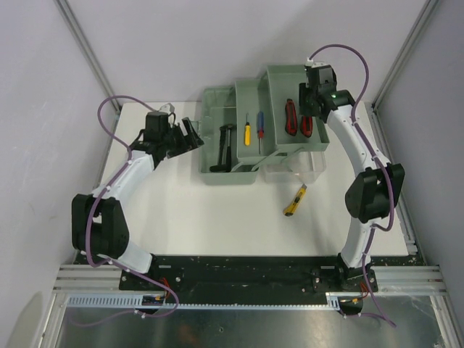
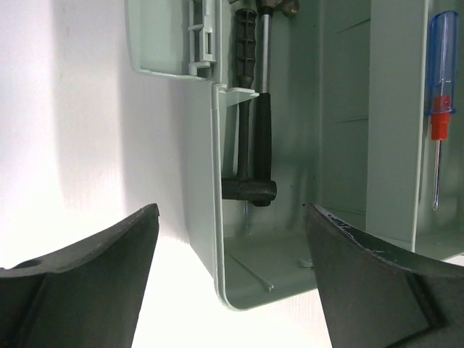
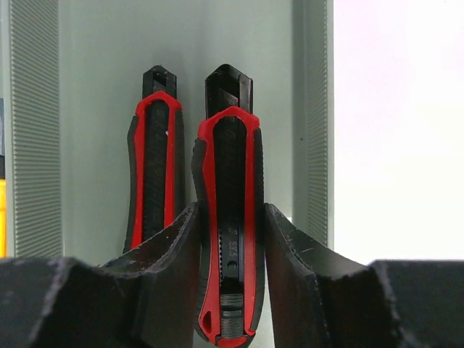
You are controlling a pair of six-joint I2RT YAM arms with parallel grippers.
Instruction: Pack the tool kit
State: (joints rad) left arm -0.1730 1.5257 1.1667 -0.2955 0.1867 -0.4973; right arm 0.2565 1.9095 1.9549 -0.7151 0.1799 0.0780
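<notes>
The sage-green tool kit box (image 1: 217, 177) lies open at the table's back, its clear lid (image 1: 293, 167) at the front right. Inside are a black hammer (image 1: 223, 148), a yellow screwdriver (image 1: 246, 131) and a blue-and-red screwdriver (image 1: 260, 129). Two red-and-black knives lie in the right tray (image 1: 279, 76). My right gripper (image 3: 232, 209) is shut on the right knife (image 3: 230, 145); the other knife (image 3: 154, 167) lies beside it. My left gripper (image 2: 232, 212) is open, straddling the box's left wall (image 2: 203, 181), with the hammer (image 2: 254, 145) beyond.
A yellow-and-black utility knife (image 1: 294, 201) lies loose on the white table in front of the box. Grey walls and metal frame posts close in the table on both sides.
</notes>
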